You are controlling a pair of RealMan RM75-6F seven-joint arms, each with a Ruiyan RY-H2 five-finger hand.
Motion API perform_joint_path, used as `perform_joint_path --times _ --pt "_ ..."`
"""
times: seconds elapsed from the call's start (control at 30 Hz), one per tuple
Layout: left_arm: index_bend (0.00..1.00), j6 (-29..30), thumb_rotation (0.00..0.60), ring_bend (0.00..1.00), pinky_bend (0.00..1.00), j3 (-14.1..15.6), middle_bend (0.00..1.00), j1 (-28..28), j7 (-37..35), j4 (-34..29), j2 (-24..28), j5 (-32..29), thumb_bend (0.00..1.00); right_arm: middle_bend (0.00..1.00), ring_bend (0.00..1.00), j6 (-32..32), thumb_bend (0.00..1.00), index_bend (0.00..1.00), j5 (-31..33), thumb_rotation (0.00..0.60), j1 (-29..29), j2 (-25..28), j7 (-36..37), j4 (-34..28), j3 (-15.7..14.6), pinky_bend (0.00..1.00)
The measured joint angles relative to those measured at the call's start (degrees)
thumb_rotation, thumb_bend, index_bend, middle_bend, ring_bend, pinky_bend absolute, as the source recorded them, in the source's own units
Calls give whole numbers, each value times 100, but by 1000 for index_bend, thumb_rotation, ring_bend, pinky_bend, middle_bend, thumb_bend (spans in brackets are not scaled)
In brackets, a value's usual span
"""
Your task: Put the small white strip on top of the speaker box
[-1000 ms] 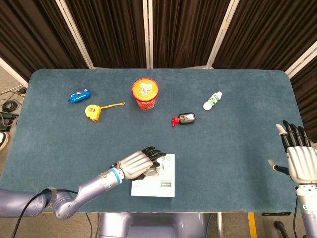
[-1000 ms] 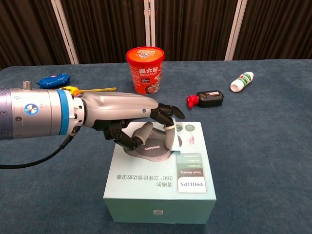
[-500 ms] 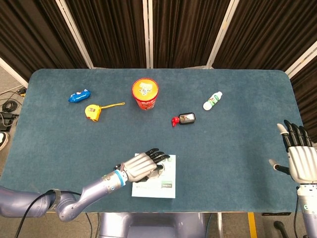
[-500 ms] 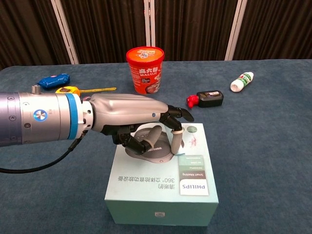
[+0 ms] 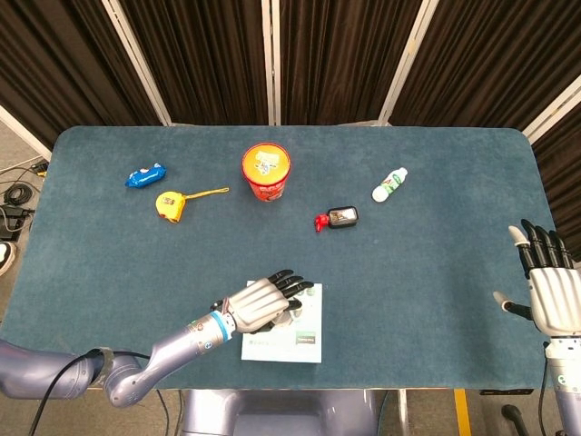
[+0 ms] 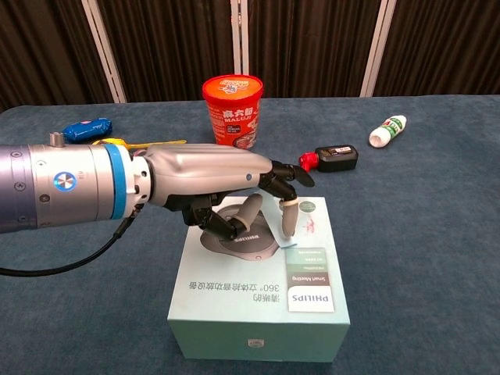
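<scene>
The pale green speaker box (image 5: 300,341) (image 6: 258,312) lies at the table's near edge, printed face up. My left hand (image 5: 263,302) (image 6: 211,183) hovers palm down over its far half. The small white strip (image 6: 287,220) hangs from that hand's fingertips, pinched there, and its lower end sits at the box top near the right side. In the head view the hand covers the strip. My right hand (image 5: 547,283) is far off at the table's right edge, fingers spread and holding nothing.
A red noodle cup (image 5: 266,173) (image 6: 233,112) stands mid-table. To either side of it are a yellow tape measure (image 5: 170,204), a blue packet (image 5: 145,175) (image 6: 86,127), a black and red item (image 5: 338,218) (image 6: 332,158) and a white bottle (image 5: 389,184) (image 6: 387,130).
My left hand has slid a little to the right over the box with the strip still in its fingertips. The right hand has stayed put.
</scene>
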Motion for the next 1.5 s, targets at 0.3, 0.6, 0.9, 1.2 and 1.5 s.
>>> perform_joint_path --times 0.3,0.6,0.9,1.2,1.5 --pt "358 -90 600 0 0 6 0 -47 -31 42 -75 -6 1000 0 0 -4 0 36 4 600 -7 8 26 0 14 0" --pt "358 -102 600 0 0 67 0 -60 105 53 -123 -218 1000 0 0 -24 0 41 26 600 -16 43 130 -6 36 0" --pt "358 -8 600 0 0 -10 0 -36 -27 8 -88 -105 1000 0 0 -41 0 41 46 600 -19 50 153 0 52 0" --pt "360 -132 600 0 0 47 0 -61 -82 52 -140 -170 1000 0 0 -53 0 45 53 600 -22 59 166 0 57 0" --pt "362 -67 600 0 0 39 0 -60 -27 29 -143 -211 1000 0 0 -69 0 49 71 600 -24 65 185 3 67 0"
